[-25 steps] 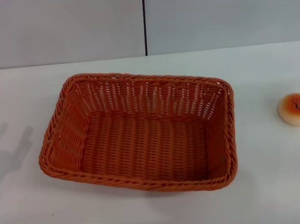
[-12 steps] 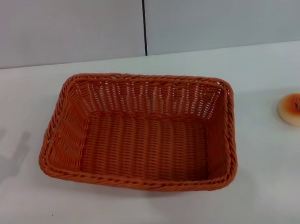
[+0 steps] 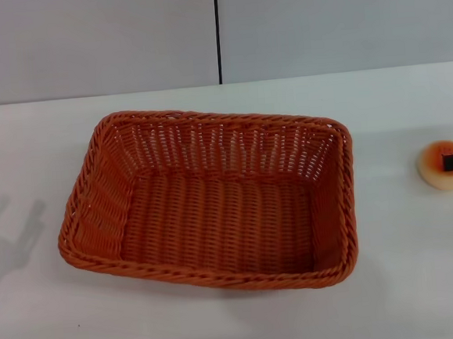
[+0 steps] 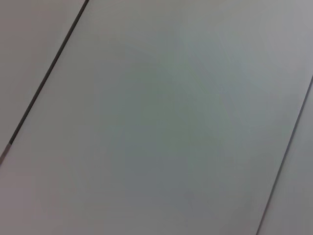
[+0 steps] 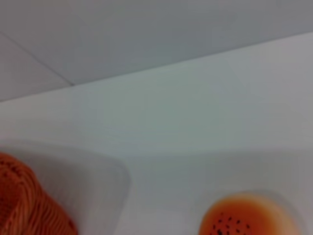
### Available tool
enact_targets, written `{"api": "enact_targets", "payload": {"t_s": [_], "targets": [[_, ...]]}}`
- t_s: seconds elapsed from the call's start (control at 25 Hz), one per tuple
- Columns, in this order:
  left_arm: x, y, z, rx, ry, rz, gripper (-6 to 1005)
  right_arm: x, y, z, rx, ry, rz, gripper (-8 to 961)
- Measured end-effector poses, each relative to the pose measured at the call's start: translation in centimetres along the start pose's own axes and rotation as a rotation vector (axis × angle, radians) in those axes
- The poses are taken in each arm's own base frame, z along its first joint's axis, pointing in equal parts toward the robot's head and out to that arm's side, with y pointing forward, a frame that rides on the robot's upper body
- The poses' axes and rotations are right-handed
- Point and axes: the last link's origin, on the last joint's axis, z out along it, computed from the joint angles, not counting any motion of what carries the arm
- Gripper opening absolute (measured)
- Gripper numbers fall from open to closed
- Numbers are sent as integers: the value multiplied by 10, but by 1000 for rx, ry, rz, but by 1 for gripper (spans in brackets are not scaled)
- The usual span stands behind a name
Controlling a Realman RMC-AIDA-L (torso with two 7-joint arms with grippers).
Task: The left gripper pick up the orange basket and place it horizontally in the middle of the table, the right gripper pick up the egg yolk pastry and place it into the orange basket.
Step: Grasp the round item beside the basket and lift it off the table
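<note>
The plain white flat tabletop (image 3: 223, 327) carries two things. A large rectangular orange woven basket (image 3: 213, 198) with a braided rim sits about midway between its left and right edges. A small round cream pastry (image 3: 440, 170) with a browned, dark-specked top lies well apart, near the right edge.

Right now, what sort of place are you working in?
Probably a lab test bench: a bare white table, plain grey wall panels, and only an orange basket and an egg yolk pastry.
</note>
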Motion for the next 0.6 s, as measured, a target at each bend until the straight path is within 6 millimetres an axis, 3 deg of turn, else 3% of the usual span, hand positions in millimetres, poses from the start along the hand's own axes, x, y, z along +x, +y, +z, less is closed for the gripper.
{"api": "enact_targets", "payload": {"t_s": [0.2,0.52,0.6], "targets": [[1,1,1,-9,7,-7,653,-2,5,14,-21,54,12,490],[0,1,-4,8,13,-14,651,-3,5,14,-8,51,-7,488],[0,1,-4,10,13,-14,651,-3,5,14,-10,53,-7,404]]}}
